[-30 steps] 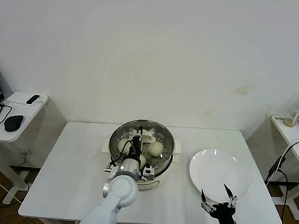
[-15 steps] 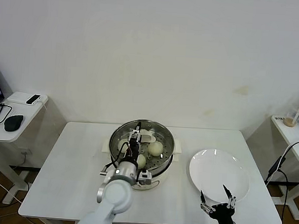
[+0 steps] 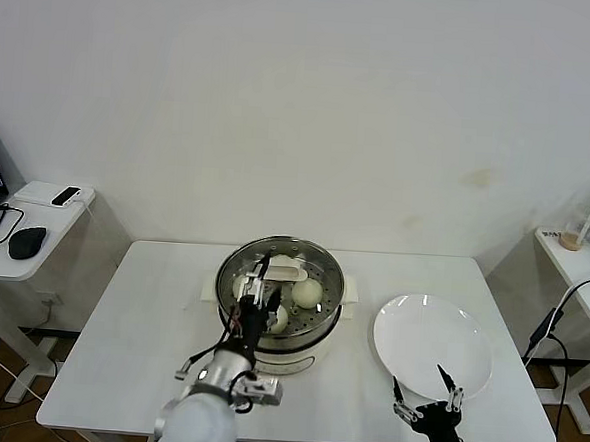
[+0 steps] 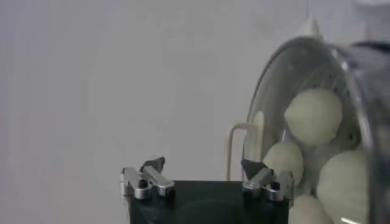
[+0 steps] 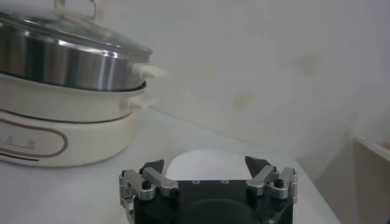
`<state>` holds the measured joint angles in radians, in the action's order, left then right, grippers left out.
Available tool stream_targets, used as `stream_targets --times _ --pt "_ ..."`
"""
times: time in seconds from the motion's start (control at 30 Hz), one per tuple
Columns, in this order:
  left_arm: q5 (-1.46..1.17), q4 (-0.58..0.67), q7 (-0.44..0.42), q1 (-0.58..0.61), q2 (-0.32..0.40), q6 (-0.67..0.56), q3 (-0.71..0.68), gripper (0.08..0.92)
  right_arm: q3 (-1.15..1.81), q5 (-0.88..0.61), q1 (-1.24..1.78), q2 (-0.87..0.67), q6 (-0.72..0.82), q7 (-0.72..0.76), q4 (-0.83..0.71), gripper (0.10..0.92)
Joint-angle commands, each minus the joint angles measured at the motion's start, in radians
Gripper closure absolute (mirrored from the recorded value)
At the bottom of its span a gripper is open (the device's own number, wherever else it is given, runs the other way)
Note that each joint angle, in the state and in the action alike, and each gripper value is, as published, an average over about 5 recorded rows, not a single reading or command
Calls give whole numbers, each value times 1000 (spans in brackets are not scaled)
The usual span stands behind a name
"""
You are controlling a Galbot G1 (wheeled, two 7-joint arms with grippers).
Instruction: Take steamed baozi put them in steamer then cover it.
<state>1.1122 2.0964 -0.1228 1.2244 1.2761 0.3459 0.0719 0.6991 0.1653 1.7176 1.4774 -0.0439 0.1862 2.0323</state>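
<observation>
White rectangular table (image 3: 149, 312) against a plain pale wall. Round shiny stainless-steel steamer (image 3: 277, 332) on its cream-white base sits centre-table; round clear glass cover (image 3: 322, 268) with cream-white handle rests on top. Cream-white round baozi (image 3: 307, 293) visible inside through the glass. Round flat white plate (image 3: 433, 342) to the right, bare. Left gripper (image 3: 254, 294) reaches in from the near edge over the steamer's near rim, fingers spread wide, holding nothing. Right gripper (image 3: 425, 401) hangs low at the plate's near edge, fingers wide, empty.
</observation>
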Motion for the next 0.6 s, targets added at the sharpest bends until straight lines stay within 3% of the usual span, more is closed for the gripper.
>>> stream_targets --times 0.03,0.13,0.27,0.43,0.6 --pt "-936 78 259 309 31 -320 297 177 -6 -41 5 -26 -12 -1 3 203" --pt "-1097 82 289 386 47 -415 424 177 -7 -60 10 -40 -16 -1 2 203" --pt "-1265 96 284 505 43 -449 519 177 -3 -95 16 -60 -26 3 -8 203" --pt "-1308 79 245 682 31 -578 560 177 3 -182 45 -93 -46 4 -27 203" --pt "-1319 18 271 755 44 -652 569 177 -13 -239 88 -121 -89 -6 -32 203"
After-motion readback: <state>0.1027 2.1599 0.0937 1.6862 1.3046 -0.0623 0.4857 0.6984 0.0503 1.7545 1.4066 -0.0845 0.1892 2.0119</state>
